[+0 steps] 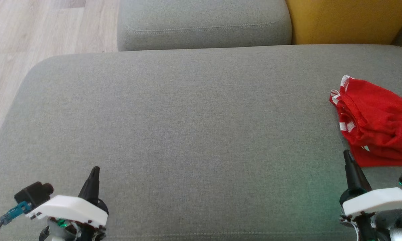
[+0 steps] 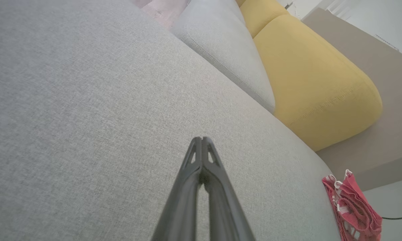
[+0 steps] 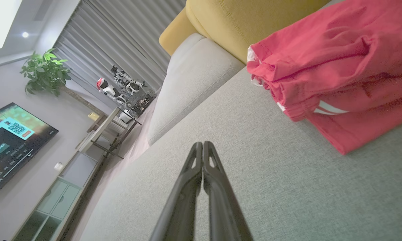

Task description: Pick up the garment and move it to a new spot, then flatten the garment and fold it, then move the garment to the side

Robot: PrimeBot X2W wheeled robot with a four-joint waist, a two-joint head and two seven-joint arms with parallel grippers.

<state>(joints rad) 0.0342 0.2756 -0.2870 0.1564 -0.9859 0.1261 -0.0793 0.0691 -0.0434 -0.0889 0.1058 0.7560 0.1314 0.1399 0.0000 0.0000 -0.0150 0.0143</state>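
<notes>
Far to the robot's right, a red garment (image 1: 375,120) with white trim lies in a loosely folded bundle on the right side of a wide grey sofa seat (image 1: 187,117). 2 grippers hover by the seat's near edge, well apart. The left gripper (image 1: 94,170) has its jaws pressed together, holding nothing. The right gripper (image 1: 347,154), jaws likewise together and empty, sits just beside the garment's near corner. Behind are a grey cushion (image 1: 204,23) and a yellow cushion (image 1: 345,20).
</notes>
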